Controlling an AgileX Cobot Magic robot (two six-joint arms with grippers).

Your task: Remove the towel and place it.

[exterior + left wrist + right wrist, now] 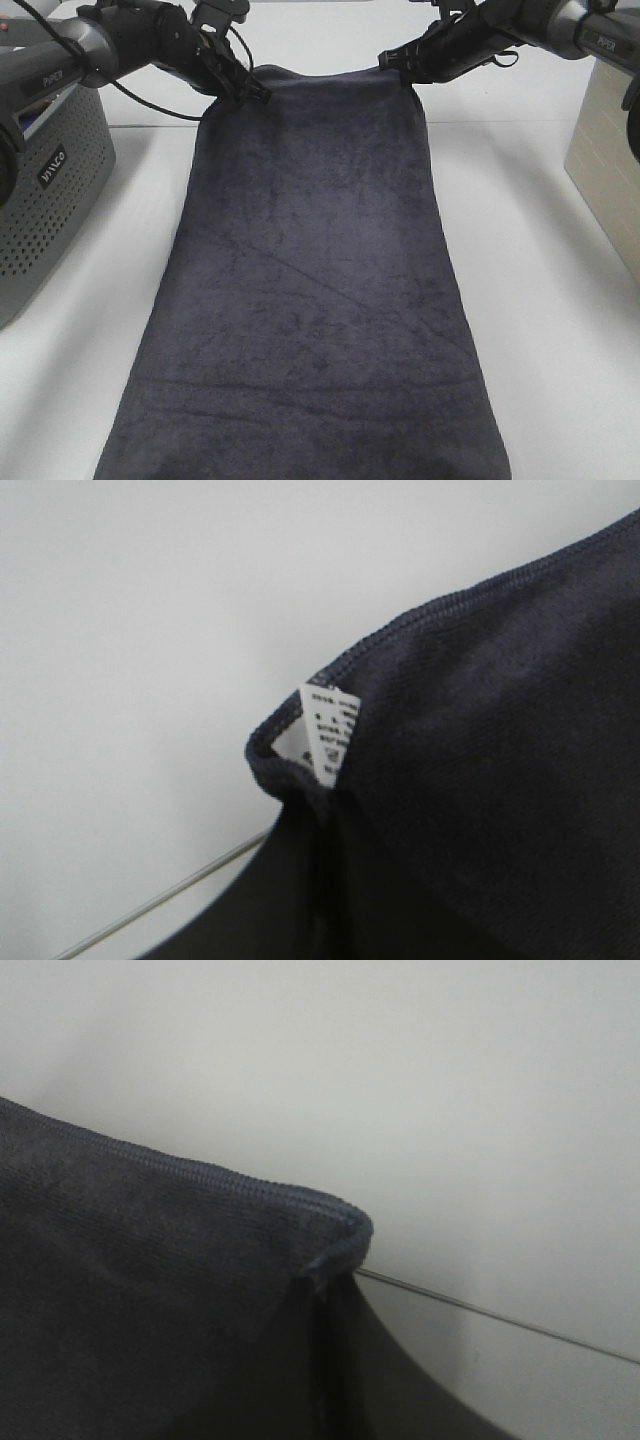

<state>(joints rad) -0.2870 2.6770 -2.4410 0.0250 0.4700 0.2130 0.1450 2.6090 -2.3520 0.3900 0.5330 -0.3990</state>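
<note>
Nearest the overhead camera, at 6 o'clock in the high view, the towel's [315, 300] lower hem spreads wide and runs out of the frame. From there the dark charcoal cloth narrows as it stretches toward 12 o'clock, lying flat over the white surface [540, 280] with faint creases crossing its plush pile.

At 9 o'clock a grey perforated basket [45, 200] stands on the surface, apart from the towel's left edge. At 3 o'clock the corner of a pale box [605, 170] shows, also clear of the cloth.

At the far end, the towel's top edge is lifted at both corners and sags a little between them. At 11 o'clock the left end effector [252, 95] is closed on the towel's left corner; at 1 o'clock the right end effector [405, 72] is closed on the right corner.

In the left wrist view the pinched corner of the towel [480, 780] bunches up, its stitched hem curling over, and a small white printed tag [330, 730] sticks out of the fold. The end effector's own fingers are lost in the dark below the cloth. In the right wrist view the other corner of the towel [150, 1290] folds at its hemmed tip, with the white surface behind and a seam in it as a thin line.
</note>
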